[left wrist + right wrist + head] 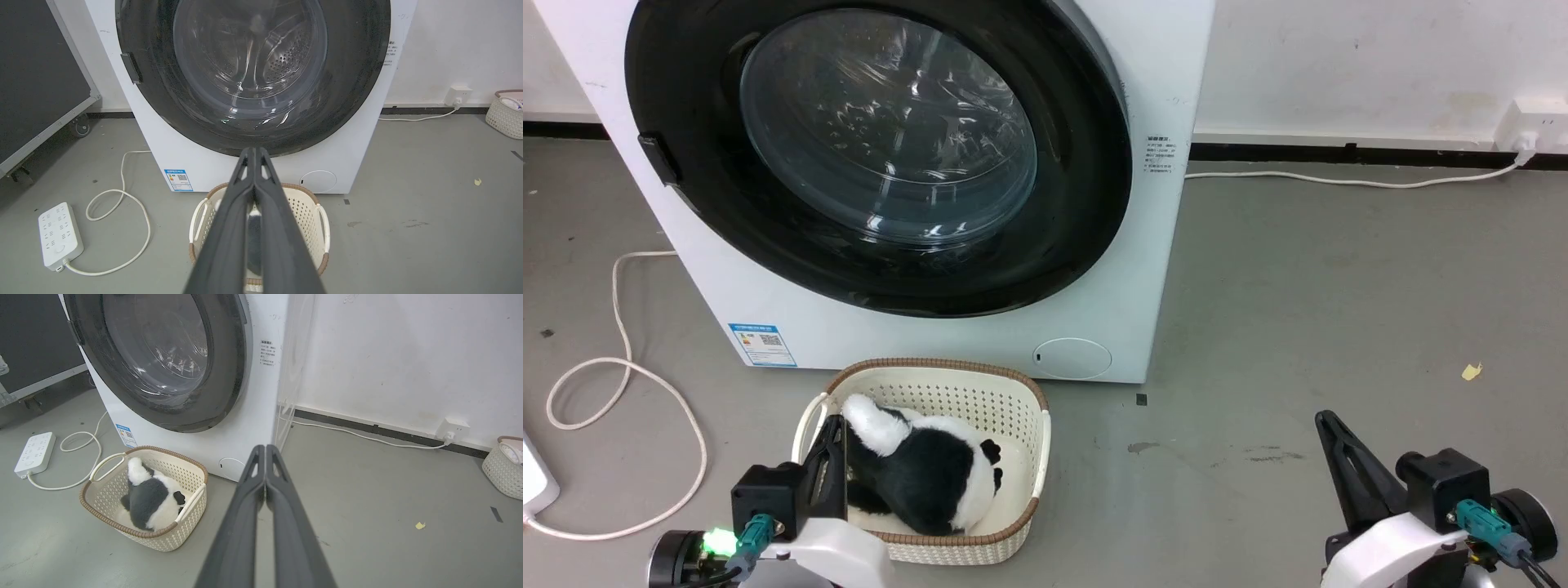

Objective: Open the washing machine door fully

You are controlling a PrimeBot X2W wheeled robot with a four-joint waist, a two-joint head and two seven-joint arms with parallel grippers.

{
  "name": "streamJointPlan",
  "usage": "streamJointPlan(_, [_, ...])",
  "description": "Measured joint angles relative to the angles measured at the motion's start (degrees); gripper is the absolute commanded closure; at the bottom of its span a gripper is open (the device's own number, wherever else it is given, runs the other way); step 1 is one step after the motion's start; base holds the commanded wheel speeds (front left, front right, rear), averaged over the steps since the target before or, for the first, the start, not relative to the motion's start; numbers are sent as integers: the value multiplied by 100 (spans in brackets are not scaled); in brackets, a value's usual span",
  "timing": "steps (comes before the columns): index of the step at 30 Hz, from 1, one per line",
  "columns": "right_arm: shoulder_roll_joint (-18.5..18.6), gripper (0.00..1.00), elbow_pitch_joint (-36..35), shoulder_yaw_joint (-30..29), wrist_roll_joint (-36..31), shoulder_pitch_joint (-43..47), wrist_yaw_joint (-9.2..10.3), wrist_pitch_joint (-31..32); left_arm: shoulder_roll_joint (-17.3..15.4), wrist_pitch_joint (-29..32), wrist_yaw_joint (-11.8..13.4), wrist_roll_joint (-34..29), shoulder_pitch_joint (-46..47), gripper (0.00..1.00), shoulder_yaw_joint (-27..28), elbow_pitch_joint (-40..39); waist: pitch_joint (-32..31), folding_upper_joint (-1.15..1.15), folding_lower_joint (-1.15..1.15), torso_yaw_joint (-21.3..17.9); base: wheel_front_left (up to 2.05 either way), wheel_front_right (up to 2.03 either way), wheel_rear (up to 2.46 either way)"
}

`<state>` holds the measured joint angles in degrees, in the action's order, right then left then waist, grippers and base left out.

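Observation:
The white washing machine (1160, 269) stands straight ahead on the grey floor. Its door (882, 147), a wide glossy black rim around bulging clear glass, lies flat against the front, with a small black handle (658, 159) on its left edge. The door also appears in the left wrist view (253, 69) and the right wrist view (159, 355). My left gripper (832, 429) sits low at the lower left, shut and empty, far below the door. My right gripper (1327, 420) rests at the lower right over bare floor, shut and empty.
A cream perforated basket (1029, 408) holding a black-and-white plush toy (923, 474) sits on the floor just before the machine. A white cable (621, 359) and power strip (59, 234) lie left. Another basket (504, 469) stands far right by the wall.

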<state>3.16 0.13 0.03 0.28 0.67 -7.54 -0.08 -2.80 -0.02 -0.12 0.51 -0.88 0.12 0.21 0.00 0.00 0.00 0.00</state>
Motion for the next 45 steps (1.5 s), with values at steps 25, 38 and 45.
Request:
streamJointPlan(25, [0,100,0,1,0,0,0,0,0,0,0,0,0,100,-2,0,0,0,0,0,0,0,0])
streamJointPlan(38, [1,0,2,8,21,3,0,-4,1,-4,-1,9,-3,0,10,5,2,0,0,-1,0,0,0])
streamJointPlan(45, [1,0,26,7,30,3,0,-81,1,-76,1,9,-3,0,-12,10,18,0,0,2,0,0,0])
